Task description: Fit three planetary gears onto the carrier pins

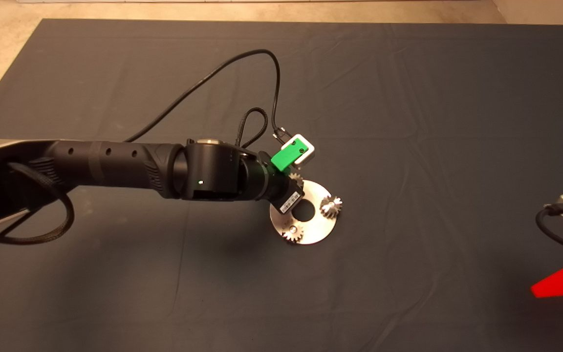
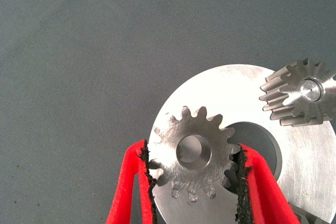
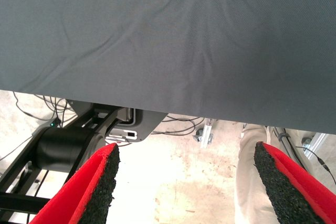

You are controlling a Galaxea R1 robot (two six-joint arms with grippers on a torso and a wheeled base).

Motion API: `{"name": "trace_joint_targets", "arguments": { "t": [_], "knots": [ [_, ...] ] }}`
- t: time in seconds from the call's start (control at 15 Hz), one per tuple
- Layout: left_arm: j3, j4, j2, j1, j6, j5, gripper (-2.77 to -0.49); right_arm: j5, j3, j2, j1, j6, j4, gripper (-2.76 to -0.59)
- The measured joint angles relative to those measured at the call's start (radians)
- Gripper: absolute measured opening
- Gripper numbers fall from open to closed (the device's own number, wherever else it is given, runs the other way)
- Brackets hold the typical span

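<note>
The shiny round carrier disc [image 1: 318, 228] lies mid-mat. My left gripper [image 1: 292, 187] reaches over its far-left edge, and its wrist hides the fingers in the head view. In the left wrist view this gripper [image 2: 195, 182] is shut on a planetary gear [image 2: 193, 149], one black pad on each side of its teeth, just over the disc [image 2: 236, 85]. I cannot tell whether a carrier pin sits in its centre hole. A second gear [image 1: 331, 206] [image 2: 301, 93] sits on a pin whose top shows in its centre. A third gear [image 1: 292, 232] rests at the disc's near-left edge.
My right gripper [image 1: 561, 287] waits at the lower right edge of the mat, its fingers open [image 3: 186, 182]. Its view shows the mat's edge, cables on the floor and a person's leg [image 3: 252, 171]. A black cable [image 1: 242, 63] loops above the left arm.
</note>
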Motion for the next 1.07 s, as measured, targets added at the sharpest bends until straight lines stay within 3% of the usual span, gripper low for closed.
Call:
{"name": "trace_joint_targets", "arguments": {
  "t": [0.87,1.07],
  "knots": [
    [0.000,-0.006,-0.004,-0.003,0.006,0.001,-2.66,0.000,0.000,-0.006,0.000,0.000,0.000,-1.47],
    [-0.002,-0.017,-0.006,-0.012,0.006,0.014,-2.66,0.000,0.000,-0.006,0.000,0.000,0.000,-1.47]
  ]
}}
